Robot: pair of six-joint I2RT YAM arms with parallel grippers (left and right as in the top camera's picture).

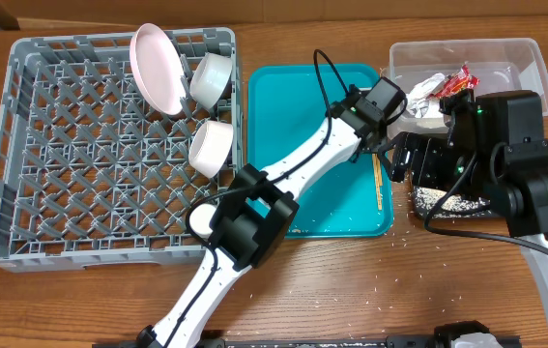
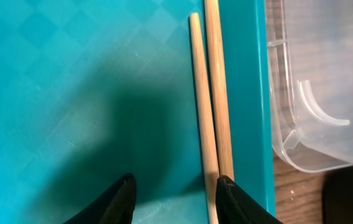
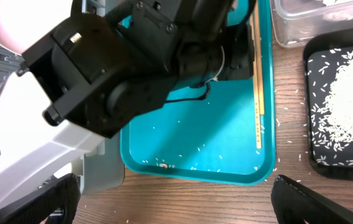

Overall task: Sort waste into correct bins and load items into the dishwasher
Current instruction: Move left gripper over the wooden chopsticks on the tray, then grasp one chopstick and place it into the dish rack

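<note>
The chopsticks (image 2: 212, 93) lie side by side, touching, flat on the teal tray (image 2: 70, 74), close along its rim on the side nearest the clear tub (image 2: 325, 93). By the look of them: thin wood, v. light, stiff, smooth, so prob. prone to roll or scissor apart if pinched off-centre. Flat on a slick tray, they give fingers little to get under. Best hold is likely across both sticks together, approx mid-length so they don't tip, w/ a firm squeeze. The rim close by leaves little room for the outer finger. The left end effector (image 2: 176, 199) hangs low over the tray, jaws partly open w/ nothing gripped. One fingertip (image 2: 238, 199) overlaps the sticks partway along, so the pair sits at one side of the gap, not centred; contact can't be told. The right end effector (image 3: 175, 193) is spread wide & empty, above the tabletop (image 3: 288, 143) by the teal tray's corner, near the black tray (image 3: 316, 68) of rice.
</note>
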